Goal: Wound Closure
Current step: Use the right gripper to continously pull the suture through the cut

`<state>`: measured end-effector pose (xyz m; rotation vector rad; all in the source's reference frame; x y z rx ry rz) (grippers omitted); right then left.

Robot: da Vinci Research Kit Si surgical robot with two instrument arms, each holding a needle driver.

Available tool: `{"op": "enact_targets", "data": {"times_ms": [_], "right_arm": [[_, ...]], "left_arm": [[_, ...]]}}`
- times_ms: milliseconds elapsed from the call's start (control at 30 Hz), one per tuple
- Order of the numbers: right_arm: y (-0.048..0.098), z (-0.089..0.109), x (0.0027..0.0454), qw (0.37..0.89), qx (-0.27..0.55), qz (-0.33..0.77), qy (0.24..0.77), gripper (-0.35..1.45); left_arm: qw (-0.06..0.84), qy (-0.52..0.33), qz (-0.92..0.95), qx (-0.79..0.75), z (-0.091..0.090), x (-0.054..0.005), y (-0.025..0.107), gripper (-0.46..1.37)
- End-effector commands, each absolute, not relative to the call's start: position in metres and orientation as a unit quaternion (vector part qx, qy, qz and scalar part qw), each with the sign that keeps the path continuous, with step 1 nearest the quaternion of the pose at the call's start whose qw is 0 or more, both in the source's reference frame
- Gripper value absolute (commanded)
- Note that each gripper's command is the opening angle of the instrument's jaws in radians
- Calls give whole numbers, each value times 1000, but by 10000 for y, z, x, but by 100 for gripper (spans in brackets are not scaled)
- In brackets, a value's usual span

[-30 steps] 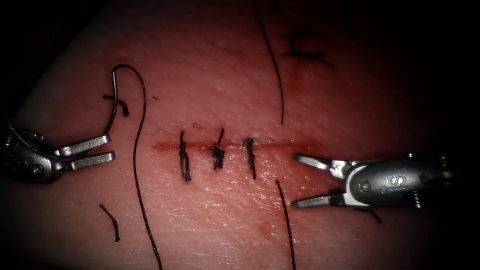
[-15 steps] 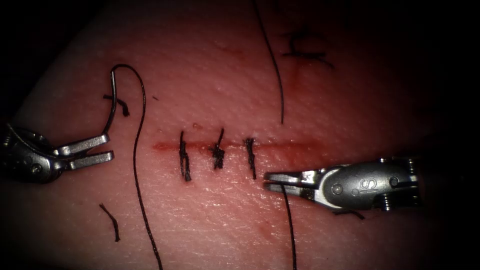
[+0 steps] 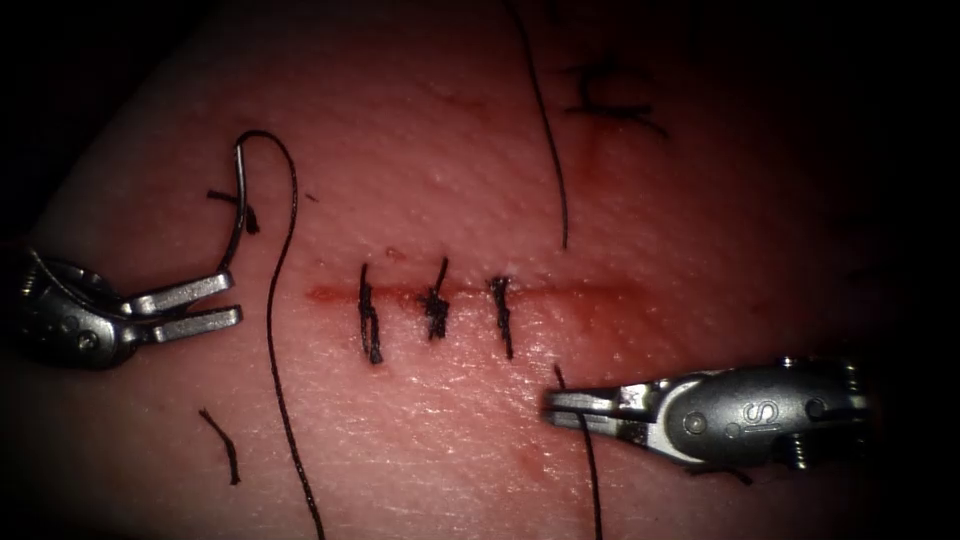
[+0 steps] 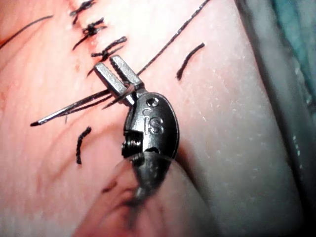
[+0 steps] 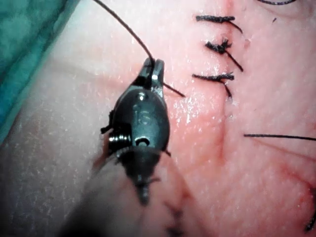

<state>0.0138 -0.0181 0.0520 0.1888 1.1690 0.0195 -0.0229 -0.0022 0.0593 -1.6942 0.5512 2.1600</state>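
Right hand (image 3: 552, 407) drops away from the cut (image 3: 470, 292), clamped on thread (image 3: 590, 470). Left hand (image 3: 232, 298) shifts slightly, clamped on needle (image 3: 238, 205) away from its tail, clear of tissue (image 3: 420, 430).

Curved needle (image 3: 236, 200) outside tissue (image 3: 440, 440), thread (image 3: 272, 330) trailing

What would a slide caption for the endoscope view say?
Left hand holds the needle partway along, clear of the tissue; right hand grips the thread below three stitches.
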Motion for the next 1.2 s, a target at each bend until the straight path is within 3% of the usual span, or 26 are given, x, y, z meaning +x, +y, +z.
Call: {"op": "enact_targets", "data": {"times_ms": [33, 1000, 1200], "right_arm": [[-190, 513, 139, 829, 95, -2, 551, -35], [-340, 396, 159, 818, 183, -109, 534, -35], [-363, 374, 162, 809, 240, -143, 518, -35]], "left_arm": [[167, 191, 761, -597, 594, -228, -22, -35], [165, 192, 762, -596, 593, -229, -21, -35], [165, 191, 762, -596, 593, -229, -21, -35]]}}
